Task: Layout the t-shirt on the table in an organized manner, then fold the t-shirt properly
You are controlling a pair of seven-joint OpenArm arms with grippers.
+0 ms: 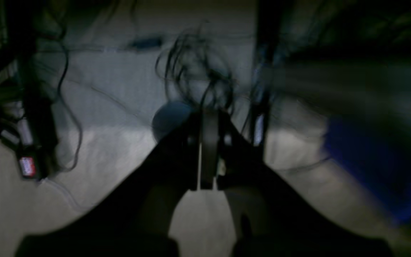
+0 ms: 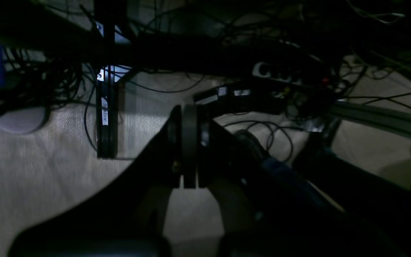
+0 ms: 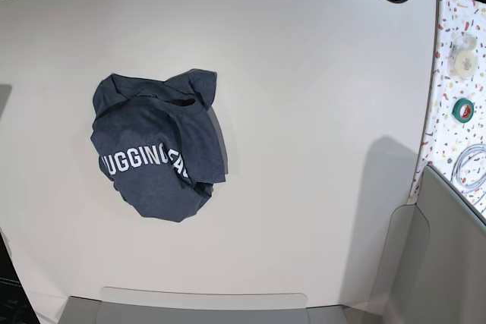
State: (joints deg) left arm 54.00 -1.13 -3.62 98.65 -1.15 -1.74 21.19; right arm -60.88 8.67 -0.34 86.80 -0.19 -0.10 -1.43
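The dark navy t-shirt [image 3: 157,151] lies crumpled in a heap on the left half of the white table [image 3: 319,111], with white block lettering showing across its front. Neither arm appears in the base view. In the left wrist view, my left gripper [image 1: 208,123] is shut with nothing between its fingers, and it hangs over a dim floor, away from the shirt. My right gripper [image 2: 188,114] is likewise shut and empty in the right wrist view, above a dark floor strewn with cables. Neither wrist view shows the shirt.
A speckled strip [image 3: 449,81] runs along the table's right edge, carrying a pale tape roll [image 3: 462,45], a green tape roll [image 3: 463,108] and a coiled cable [image 3: 472,166]. Grey panels stand at the near edge [image 3: 205,305] and the right corner [image 3: 440,256]. Tangled cables [image 2: 269,132] lie under the wrist cameras.
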